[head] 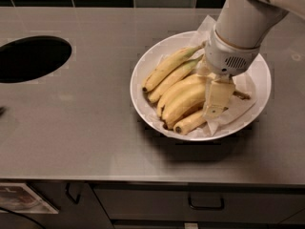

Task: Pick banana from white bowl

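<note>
A wide glossy white bowl (143,61) stands on the steel counter, right of centre. It holds a bunch of several yellow bananas (178,87) lying on crinkled white paper (240,104), stems toward the upper right. My gripper (217,99) reaches down from the white arm at the upper right. It sits low in the bowl, on the right side of the bunch, against the nearest bananas. The stem end of the bunch shows just right of the gripper's finger.
A round dark hole (31,58) is cut in the counter at the left. Dark tiles run along the back wall. The counter's front edge (152,182) runs below the bowl, with drawer handles under it.
</note>
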`<state>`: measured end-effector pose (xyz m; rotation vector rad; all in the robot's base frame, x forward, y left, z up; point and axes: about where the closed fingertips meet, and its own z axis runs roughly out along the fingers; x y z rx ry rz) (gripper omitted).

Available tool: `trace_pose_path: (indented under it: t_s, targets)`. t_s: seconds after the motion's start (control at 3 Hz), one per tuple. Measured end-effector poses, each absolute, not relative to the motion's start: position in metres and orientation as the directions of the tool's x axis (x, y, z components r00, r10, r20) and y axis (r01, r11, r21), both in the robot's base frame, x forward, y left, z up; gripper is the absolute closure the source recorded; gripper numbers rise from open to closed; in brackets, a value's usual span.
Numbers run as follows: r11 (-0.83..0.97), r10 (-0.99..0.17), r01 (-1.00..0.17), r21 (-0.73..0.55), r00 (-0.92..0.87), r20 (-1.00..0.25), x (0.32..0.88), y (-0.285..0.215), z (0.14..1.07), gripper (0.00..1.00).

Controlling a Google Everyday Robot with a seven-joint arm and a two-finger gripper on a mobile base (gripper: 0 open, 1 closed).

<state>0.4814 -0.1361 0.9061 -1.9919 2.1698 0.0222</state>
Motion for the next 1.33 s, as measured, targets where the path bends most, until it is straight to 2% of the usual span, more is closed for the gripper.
trace_pose_path:
  t_s: [0.33, 1.33]
  targets:
    - [0.087, -0.986, -0.991, -0.104, -0.071, -0.152, 0.481, -0.133, 0.899, 0.30]
    - [0.058, -0.987, -0.990, -0.131, -0.037, -0.158, 0.479, -0.120, 0.911, 0.29]
